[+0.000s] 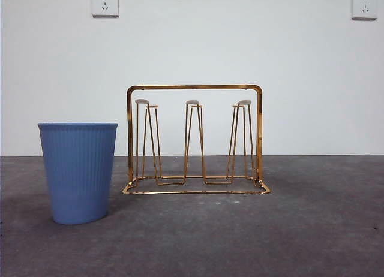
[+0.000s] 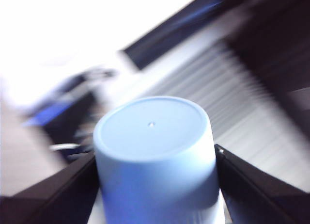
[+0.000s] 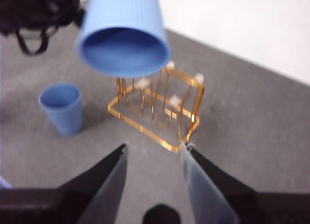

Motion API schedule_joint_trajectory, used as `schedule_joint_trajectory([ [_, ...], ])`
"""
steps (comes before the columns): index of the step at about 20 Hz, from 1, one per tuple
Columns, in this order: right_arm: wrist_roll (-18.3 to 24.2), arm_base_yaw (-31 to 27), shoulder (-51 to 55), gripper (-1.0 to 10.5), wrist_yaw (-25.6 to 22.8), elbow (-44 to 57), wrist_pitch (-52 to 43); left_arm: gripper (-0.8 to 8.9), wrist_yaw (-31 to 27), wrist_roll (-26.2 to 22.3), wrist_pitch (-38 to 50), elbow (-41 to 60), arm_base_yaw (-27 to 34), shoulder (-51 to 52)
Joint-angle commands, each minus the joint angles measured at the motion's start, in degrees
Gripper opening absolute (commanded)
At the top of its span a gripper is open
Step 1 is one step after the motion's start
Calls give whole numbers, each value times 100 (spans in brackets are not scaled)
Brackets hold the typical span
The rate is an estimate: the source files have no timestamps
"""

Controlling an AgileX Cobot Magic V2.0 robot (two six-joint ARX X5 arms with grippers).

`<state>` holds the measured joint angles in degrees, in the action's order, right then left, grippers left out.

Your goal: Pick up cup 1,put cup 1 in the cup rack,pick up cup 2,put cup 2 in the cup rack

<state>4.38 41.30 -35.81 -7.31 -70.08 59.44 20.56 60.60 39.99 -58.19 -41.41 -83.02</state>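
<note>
Front view had a blue ribbed cup [image 1: 78,172] standing upright on the grey table [image 1: 312,229], mouth up, just beside the left end of the gold cup rack [image 1: 195,139] but not touching it. Couldn't see into that cup from there, but in the right wrist view it [image 3: 61,107] looked like it had nothing inside. The rack's upright pegs with the pale tips were all bare, no cup on any of them.

The second blue cup [image 2: 155,156] was up in the air, gripped by the left tool [image 2: 156,185], one black jaw pressed on each side of its wall, its flat bottom facing the wrist camera. That shot was pretty blurry, so the background was mush. From the right wrist view the same cup [image 3: 122,32] hung above the rack [image 3: 157,110], tilted, open mouth pointing down toward the camera, empty inside.

The right tool [image 3: 155,158] hovered above the table on the near side of the rack, jaws spread apart with nothing between them.

Two wall sockets [image 1: 105,2] sat high on the white wall behind.
</note>
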Motion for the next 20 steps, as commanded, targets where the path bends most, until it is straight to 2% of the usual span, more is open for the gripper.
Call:
schedule_joint_trajectory([
  [1,-142,0,116,190,-50,-15,278,-6,-828,-2227,-1510,-570,-236,20],
  [3,-144,0,190,190,-140,-15,535,-6,-2046,-3746,-2726,-1172,-577,17],
  [4,-142,0,197,190,-153,-15,588,-6,-2568,-4317,-2994,-1370,-715,9],
  [5,-142,0,197,190,-153,-15,599,-6,-3102,-4813,-3115,-1515,-857,-9],
  [7,-140,0,197,190,-153,-15,595,-6,-3742,-5359,-3047,-1563,-1086,-59],
  [10,-140,0,197,190,-153,-15,588,-6,-4317,-5475,-3047,-1563,-1187,-234],
  [15,-142,0,197,190,-153,-15,564,-6,-4800,-5329,-2699,-1563,-1279,-734],
  [20,-142,0,197,190,-151,-15,581,-6,-5517,-5292,-2284,-1567,-1449,-1185],
])
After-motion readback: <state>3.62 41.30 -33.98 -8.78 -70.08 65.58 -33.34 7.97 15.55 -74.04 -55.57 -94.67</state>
